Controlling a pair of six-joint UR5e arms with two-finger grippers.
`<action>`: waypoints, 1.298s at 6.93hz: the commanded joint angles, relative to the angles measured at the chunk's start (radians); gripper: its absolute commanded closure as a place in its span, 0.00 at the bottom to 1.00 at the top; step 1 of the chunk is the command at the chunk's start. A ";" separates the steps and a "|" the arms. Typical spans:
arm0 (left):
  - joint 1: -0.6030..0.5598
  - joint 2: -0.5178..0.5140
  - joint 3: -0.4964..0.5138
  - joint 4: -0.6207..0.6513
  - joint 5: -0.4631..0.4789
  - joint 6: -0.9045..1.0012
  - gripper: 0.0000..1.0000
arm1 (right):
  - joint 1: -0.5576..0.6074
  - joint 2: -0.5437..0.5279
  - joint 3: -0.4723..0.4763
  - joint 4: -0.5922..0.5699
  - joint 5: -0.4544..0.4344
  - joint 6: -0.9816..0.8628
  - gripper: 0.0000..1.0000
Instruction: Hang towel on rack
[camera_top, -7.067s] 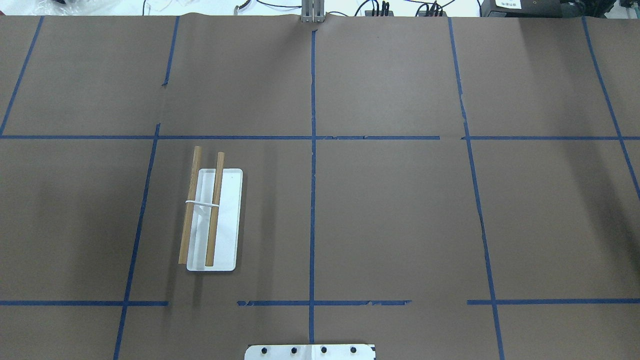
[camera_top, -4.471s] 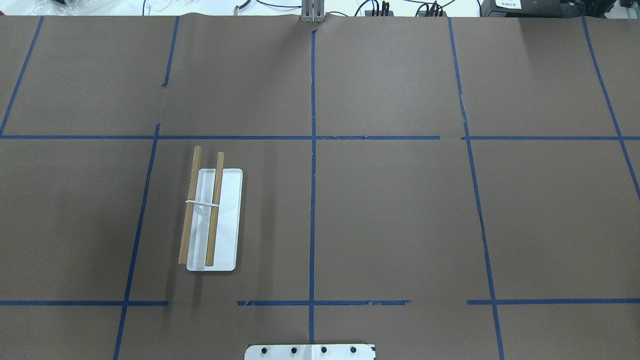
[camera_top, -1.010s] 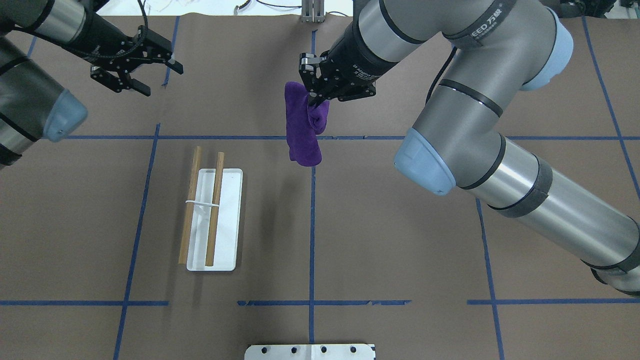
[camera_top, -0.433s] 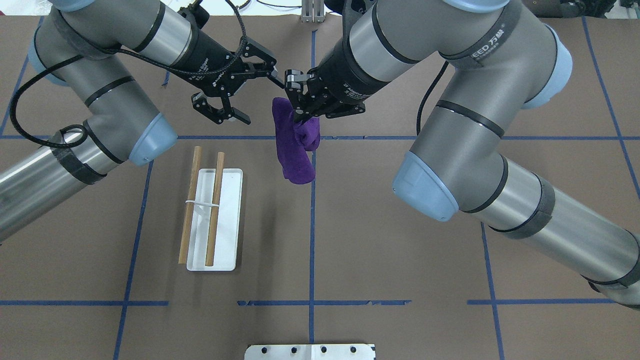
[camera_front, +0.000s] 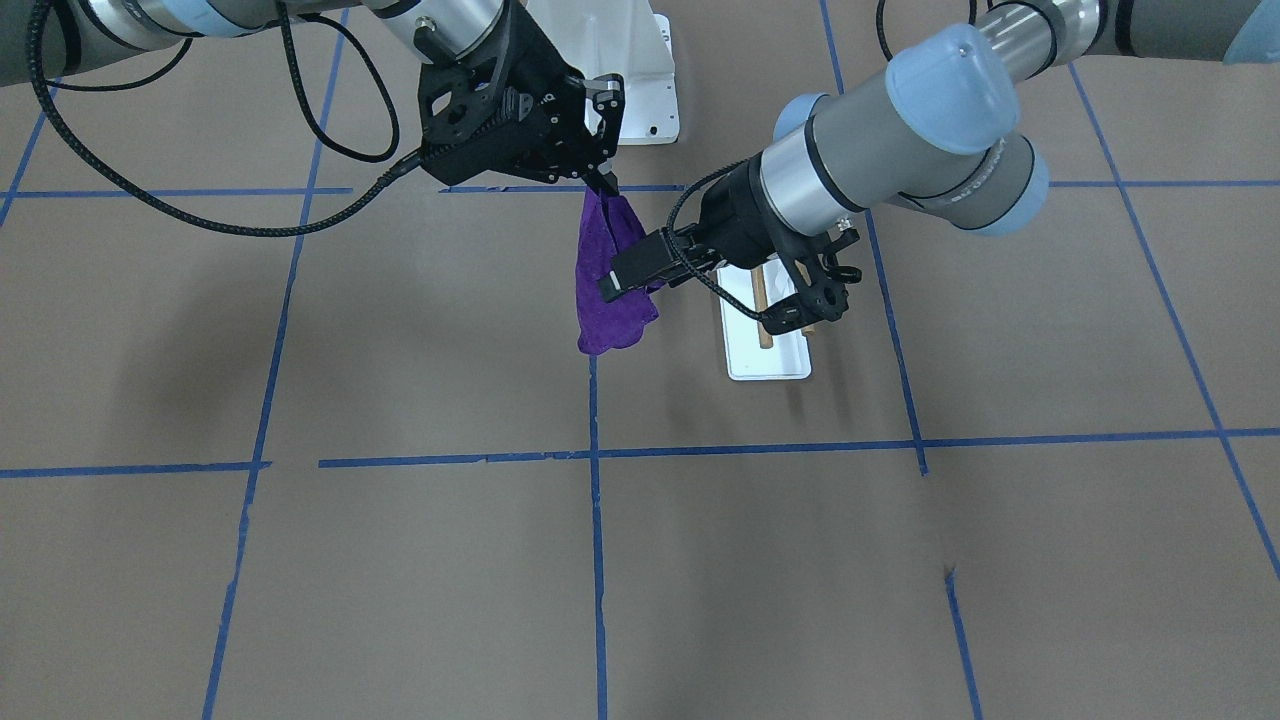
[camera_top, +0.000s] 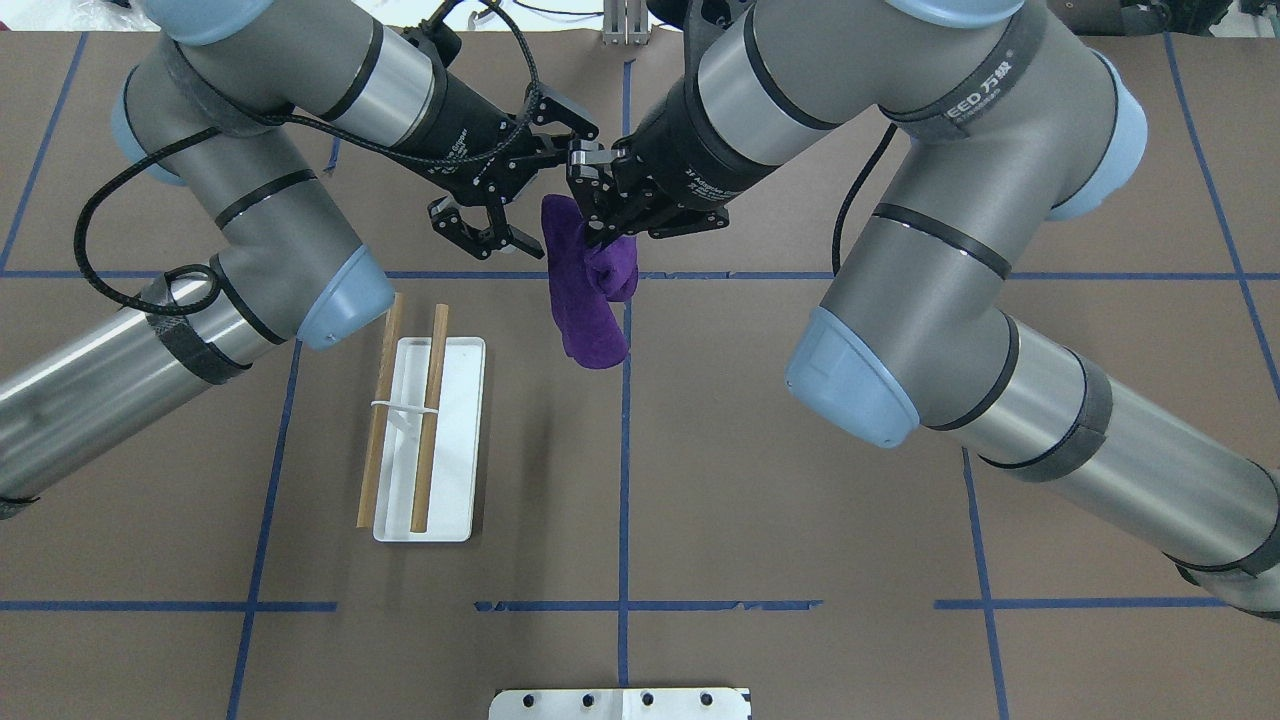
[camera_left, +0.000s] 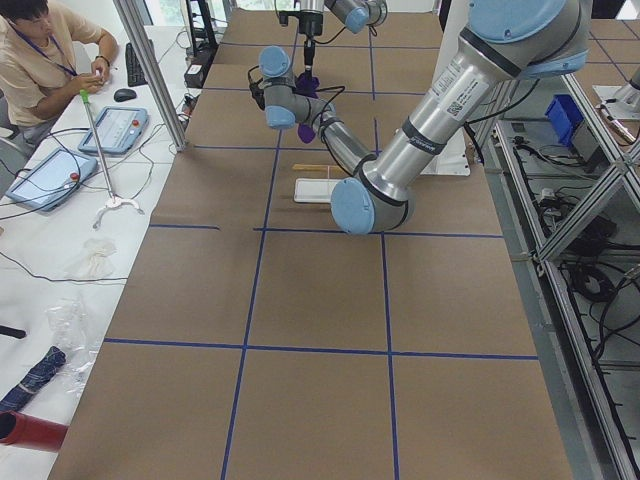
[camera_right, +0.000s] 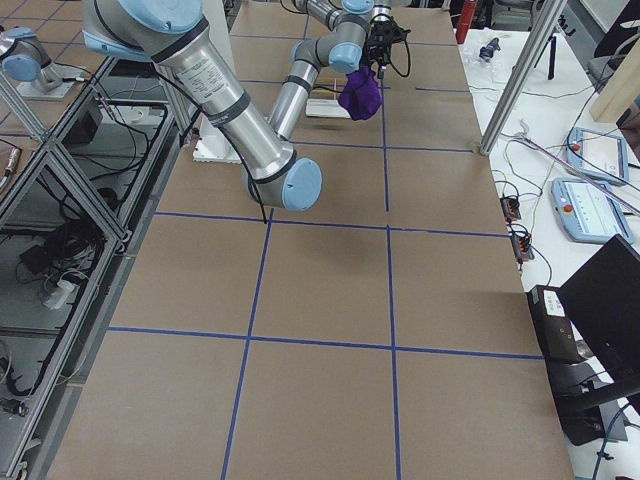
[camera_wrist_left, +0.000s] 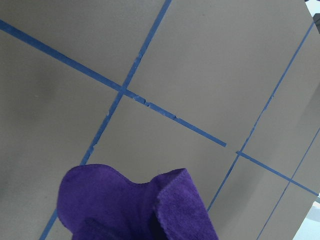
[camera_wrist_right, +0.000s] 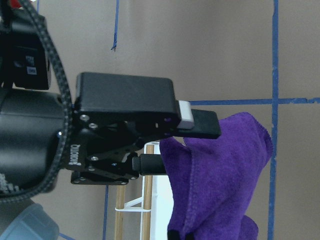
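Towel (camera_top: 585, 305) hangs clear of table (camera_top: 800, 450), pinched by right gripper (camera_top: 602, 232); left gripper (camera_wrist_right: 189, 145) jaws spread astride its edge, not closed. Left elbow (camera_top: 345, 290) looms by rack (camera_top: 460, 440) far-left corner. Rack's near half, right side open.

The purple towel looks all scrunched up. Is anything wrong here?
Slightly odd, not broken. The towel hangs bunched in a lump from the right gripper, off to one side of the rack, whose dowels are bare. The left gripper is open at the towel's edge. Nothing looks spilled or damaged.
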 joint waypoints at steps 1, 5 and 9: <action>0.014 -0.003 0.004 -0.022 0.025 -0.001 0.07 | 0.000 -0.014 0.019 0.000 0.001 0.000 1.00; 0.018 -0.004 0.022 -0.056 0.066 0.000 0.17 | -0.003 -0.042 0.056 0.000 0.001 -0.001 1.00; 0.030 -0.006 0.018 -0.061 0.066 -0.010 1.00 | -0.003 -0.045 0.054 0.002 0.002 -0.006 1.00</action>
